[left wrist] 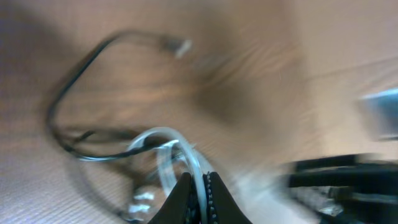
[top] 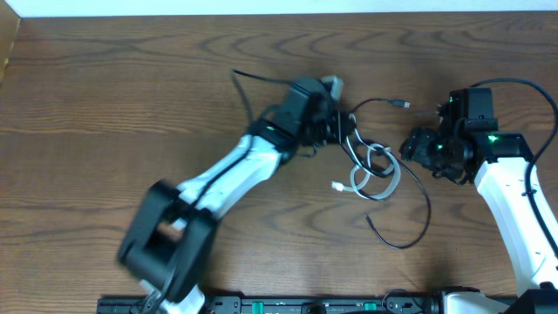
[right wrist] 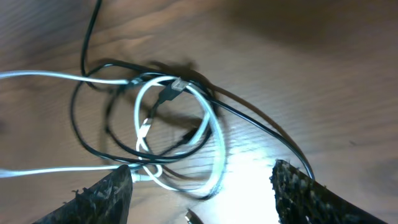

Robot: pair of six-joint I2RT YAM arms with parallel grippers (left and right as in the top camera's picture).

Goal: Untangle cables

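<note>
Nearest the table's front edge lies the black cable's loose tail, and its length runs back into the knot right of centre. The white cable loops there, plug toward the left edge. The left end effector looks pinched narrow on white, likely to draw it free. The right end effector hovers wide above the knot.

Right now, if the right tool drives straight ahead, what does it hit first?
Likely the white cable loop, tangled with the black cable, ahead of the open right tool; depth unclear.
</note>
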